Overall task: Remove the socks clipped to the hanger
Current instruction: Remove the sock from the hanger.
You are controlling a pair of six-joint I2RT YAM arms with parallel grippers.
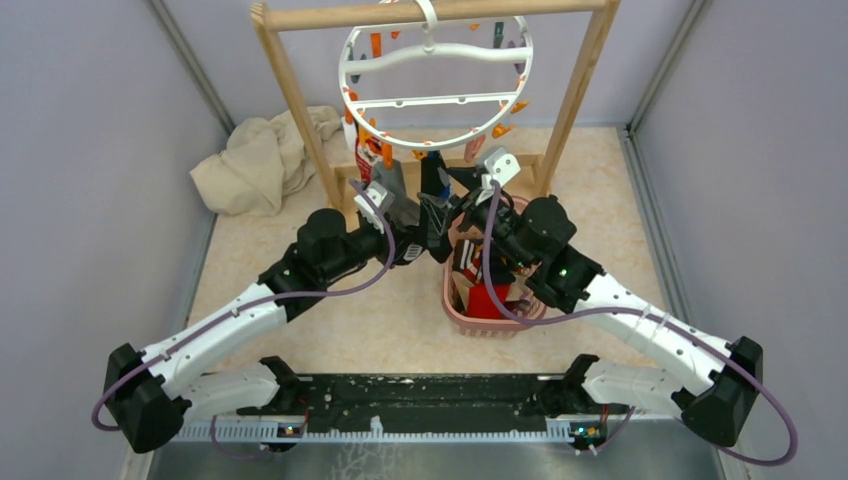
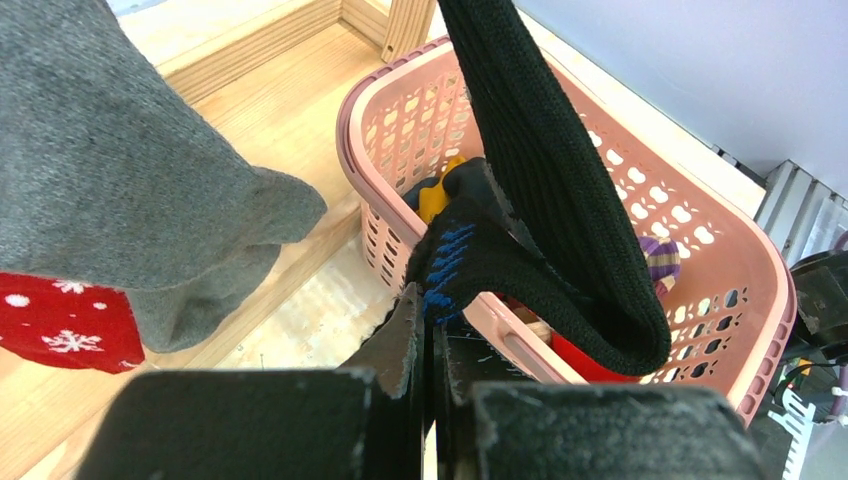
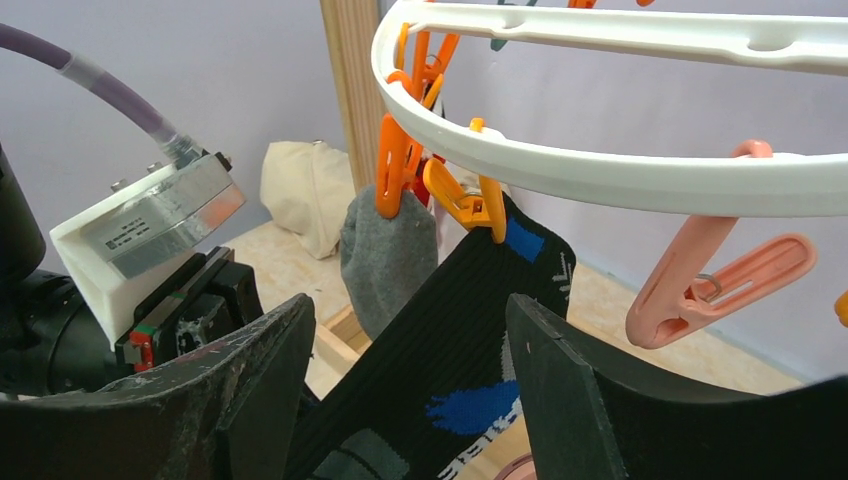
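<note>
The left gripper (image 2: 428,305) is pinched tight on the lower end of a black ribbed sock with blue marks (image 2: 560,200). This sock hangs from an orange clip (image 3: 470,205) on the near rim of the round white plastic hanger (image 3: 620,170). The right gripper (image 3: 410,320) stands wide apart astride the same sock, gripping nothing. A grey sock (image 3: 385,255) is clipped just to its left.

My overhead camera sits high behind the arm bases, looking down and forward across the whole table (image 1: 250,250) to the hanger (image 1: 430,100). My left wrist camera looks steeply down, very close, at the pink basket (image 2: 380,130). My right wrist camera looks forward and slightly down, close under the hanger's ring. Both wrist views share the black sock (image 2: 560,200) and the grey sock (image 2: 120,170).
</note>
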